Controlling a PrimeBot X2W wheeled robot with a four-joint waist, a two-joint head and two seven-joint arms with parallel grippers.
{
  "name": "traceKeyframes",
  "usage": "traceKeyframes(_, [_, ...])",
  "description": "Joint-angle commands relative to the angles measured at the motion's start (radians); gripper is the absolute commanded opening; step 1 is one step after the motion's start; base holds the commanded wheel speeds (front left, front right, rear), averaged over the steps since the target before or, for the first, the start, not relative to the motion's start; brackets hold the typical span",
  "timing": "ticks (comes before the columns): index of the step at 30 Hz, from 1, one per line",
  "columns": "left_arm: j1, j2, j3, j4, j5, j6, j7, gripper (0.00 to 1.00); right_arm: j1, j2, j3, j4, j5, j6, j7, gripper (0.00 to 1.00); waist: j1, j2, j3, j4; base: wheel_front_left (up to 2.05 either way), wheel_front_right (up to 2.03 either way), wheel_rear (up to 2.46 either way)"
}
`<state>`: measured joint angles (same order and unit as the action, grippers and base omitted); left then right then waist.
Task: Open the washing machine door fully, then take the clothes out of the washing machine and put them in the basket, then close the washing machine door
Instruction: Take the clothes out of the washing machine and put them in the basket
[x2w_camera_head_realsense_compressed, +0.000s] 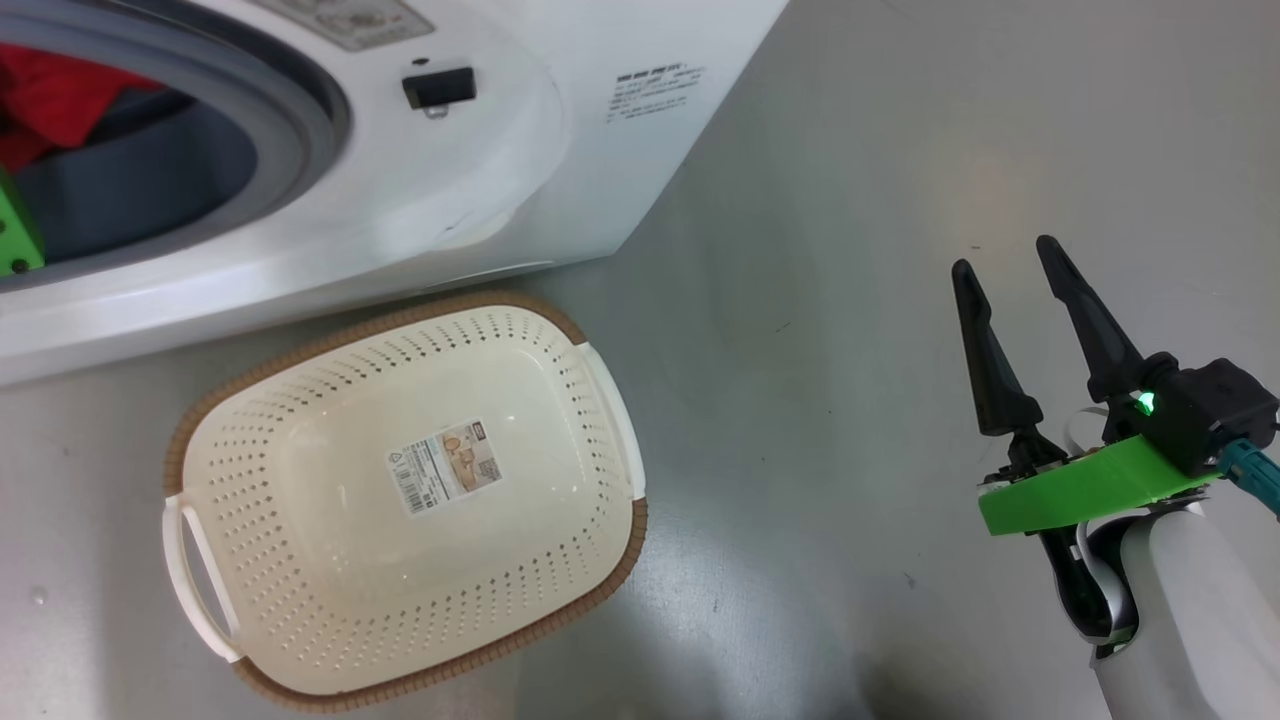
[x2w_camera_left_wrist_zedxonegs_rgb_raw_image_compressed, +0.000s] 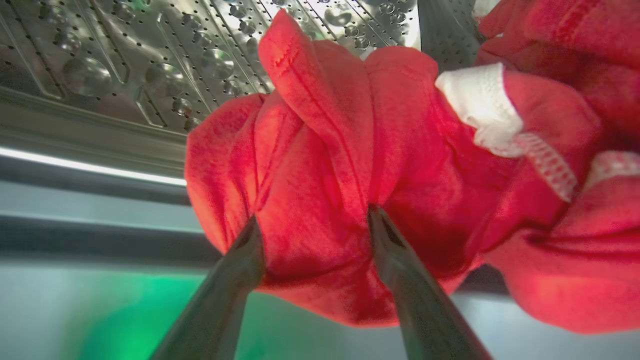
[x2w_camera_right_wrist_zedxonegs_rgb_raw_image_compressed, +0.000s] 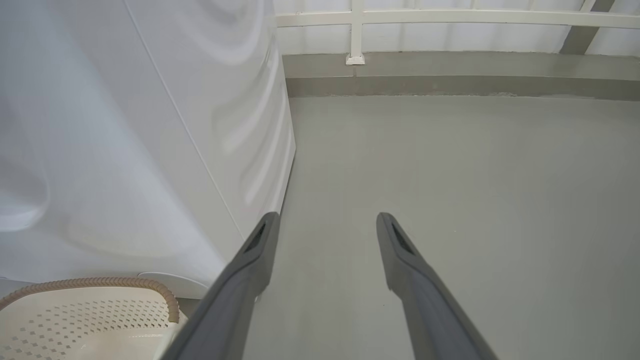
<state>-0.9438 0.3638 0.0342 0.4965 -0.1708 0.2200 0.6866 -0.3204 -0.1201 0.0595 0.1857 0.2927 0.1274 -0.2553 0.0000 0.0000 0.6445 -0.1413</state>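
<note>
Spread wide, the left gripper (x2w_camera_left_wrist_zedxonegs_rgb_raw_image_compressed: 312, 215) straddled a bulging fold of the clothes (x2w_camera_left_wrist_zedxonegs_rgb_raw_image_compressed: 320, 150) inside the washing machine (x2w_camera_head_realsense_compressed: 480, 190), not clamped on it. The right gripper (x2w_camera_head_realsense_compressed: 1003, 253) hung wide apart, holding nothing, over the floor (x2w_camera_head_realsense_compressed: 820, 300), well right of the basket (x2w_camera_head_realsense_compressed: 250, 470).

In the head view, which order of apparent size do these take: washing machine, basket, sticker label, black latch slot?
Largest to smallest:
1. washing machine, although cropped by the picture's edge
2. basket
3. sticker label
4. black latch slot
</note>
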Motion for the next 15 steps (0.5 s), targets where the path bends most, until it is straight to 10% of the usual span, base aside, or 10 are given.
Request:
traceKeyframes(1, [0.042, 0.053, 0.023, -0.03, -0.011, 0.005, 0.017, 0.58, 0.006, -0.004, 0.022, -0.023, 0.008, 0.003, -0.006, 1.0, 0.0, 0.0, 0.002, -0.001, 0.0, 0.0, 0.0])
traceKeyframes(3, [0.053, 0.058, 0.02, -0.05, -0.01, 0.0, 0.004, 0.04, 0.004, -0.004, 0.024, -0.024, 0.011, 0.003, -0.006, 1.0, 0.0, 0.0, 0.004, -0.004, 0.0, 0.0, 0.0])
traceKeyframes(15, [0.121, -0.008, 0.047, -0.077, -0.09, -0.038, -0.224, 0.0, -0.007, -0.005, 0.018, -0.02, 0.018, 0.003, -0.006, 1.0, 0.0, 0.0, 0.007, -0.001, 0.0, 0.0, 0.0])
